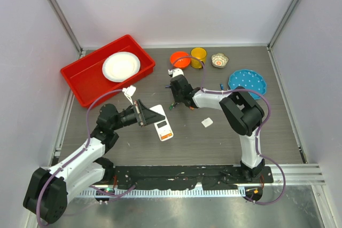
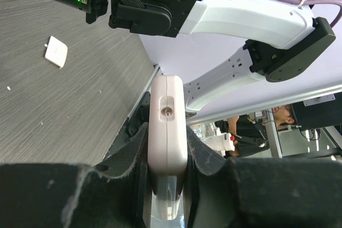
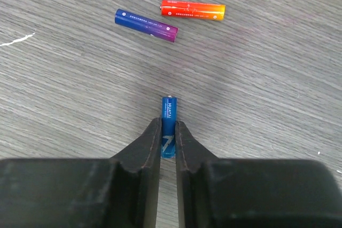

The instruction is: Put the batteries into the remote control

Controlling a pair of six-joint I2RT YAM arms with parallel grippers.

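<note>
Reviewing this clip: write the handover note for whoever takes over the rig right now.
Left gripper: shut on the remote control, clamped edge-on.
Right gripper: shut on a blue battery; whether it is lifted is unclear.
Loose ahead of it: blue-purple battery and orange-red battery.
The small white cover piece lies on the table, apart from the remote.
Done: remote held, one battery gripped.
Left: only an orange battery seen loaded and the compartment is in view. Likely next: carry this battery to the remote, seat it, then fetch more.
</note>
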